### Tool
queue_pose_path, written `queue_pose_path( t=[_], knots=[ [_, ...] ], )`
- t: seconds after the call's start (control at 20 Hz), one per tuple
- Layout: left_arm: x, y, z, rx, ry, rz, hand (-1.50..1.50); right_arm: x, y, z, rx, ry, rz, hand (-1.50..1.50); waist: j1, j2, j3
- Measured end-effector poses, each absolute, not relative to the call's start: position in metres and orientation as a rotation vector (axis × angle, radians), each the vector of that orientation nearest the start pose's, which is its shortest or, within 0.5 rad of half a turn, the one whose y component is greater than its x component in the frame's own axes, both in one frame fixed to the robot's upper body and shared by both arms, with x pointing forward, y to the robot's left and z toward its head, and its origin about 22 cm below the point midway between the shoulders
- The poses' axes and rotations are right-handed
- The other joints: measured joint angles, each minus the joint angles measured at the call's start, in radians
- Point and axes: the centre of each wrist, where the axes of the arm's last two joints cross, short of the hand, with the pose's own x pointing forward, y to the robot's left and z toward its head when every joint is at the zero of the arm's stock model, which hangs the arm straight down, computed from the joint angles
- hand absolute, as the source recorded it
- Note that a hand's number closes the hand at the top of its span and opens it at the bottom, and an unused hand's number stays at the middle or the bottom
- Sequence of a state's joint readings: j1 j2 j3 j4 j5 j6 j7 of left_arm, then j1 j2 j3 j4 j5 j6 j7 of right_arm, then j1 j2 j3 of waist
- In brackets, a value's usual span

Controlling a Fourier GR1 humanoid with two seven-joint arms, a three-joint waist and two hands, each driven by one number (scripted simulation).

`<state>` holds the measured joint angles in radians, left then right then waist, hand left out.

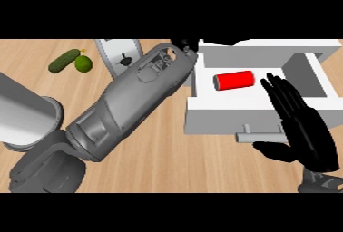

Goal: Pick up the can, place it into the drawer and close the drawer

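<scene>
A: Head view puts the right hand [305, 131] nearest, bottom right. What does it risk?

B: Its fingers are straight and spread, thumb out to the side, and it holds nothing. It stands in front of the white drawer [221, 115], just beside the grey handle [260, 134]; whether it touches the front panel cannot be told. The risk, as a judgement, is an off-centre push: pressing near one end of the front could skew the drawer so that it binds before it shuts.

A: And the can?

B: The red can [235, 80] lies on its side inside the open drawer, near its left wall. A sudden shove might set it rolling, though the drawer walls should contain it.

A: What about the other arm?

B: The grey left forearm runs diagonally across the counter [40, 54], and the left hand [185, 45] shows only as a black tip at the drawer's far left corner. Its fingers cannot be made out. If it hangs over the drawer as the drawer slides in, it could be caught.

A: Anything farther off?

B: Two green vegetables [71, 62] at the far left, well apart from the action.
</scene>
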<state>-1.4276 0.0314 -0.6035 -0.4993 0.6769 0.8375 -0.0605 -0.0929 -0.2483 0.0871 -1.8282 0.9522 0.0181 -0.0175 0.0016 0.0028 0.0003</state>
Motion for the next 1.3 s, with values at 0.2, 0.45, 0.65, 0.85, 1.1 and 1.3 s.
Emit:
queue_pose_path(
  t=[0.2,0.45,0.65,0.85,1.1,1.3],
  knots=[
    [0.421,-0.002,0.199,0.217,-1.791,-0.041,-1.5,0.271,-0.235,0.062,-1.011,-1.72,0.948,-1.5,0.019,-0.003,0.0],
    [0.421,0.019,0.213,0.228,-1.785,-0.039,-1.5,0.298,-0.233,0.046,-1.071,-1.719,0.927,-1.5,0.029,-0.013,-0.007],
    [0.419,0.039,0.215,0.233,-1.78,-0.036,-1.5,0.316,-0.235,0.037,-1.135,-1.717,0.929,-1.5,0.037,-0.021,-0.016],
    [0.415,0.055,0.223,0.232,-1.778,-0.042,-1.5,0.333,-0.236,0.03,-1.203,-1.693,0.946,-1.5,0.045,-0.025,-0.022],
    [0.413,0.074,0.226,0.235,-1.764,-0.046,-1.5,0.354,-0.24,0.025,-1.278,-1.692,0.956,-1.5,0.056,-0.023,-0.025],
    [0.407,0.088,0.22,0.236,-1.753,-0.054,-1.5,0.371,-0.241,0.024,-1.33,-1.688,0.927,-1.5,0.061,-0.02,-0.023]
  ],
)
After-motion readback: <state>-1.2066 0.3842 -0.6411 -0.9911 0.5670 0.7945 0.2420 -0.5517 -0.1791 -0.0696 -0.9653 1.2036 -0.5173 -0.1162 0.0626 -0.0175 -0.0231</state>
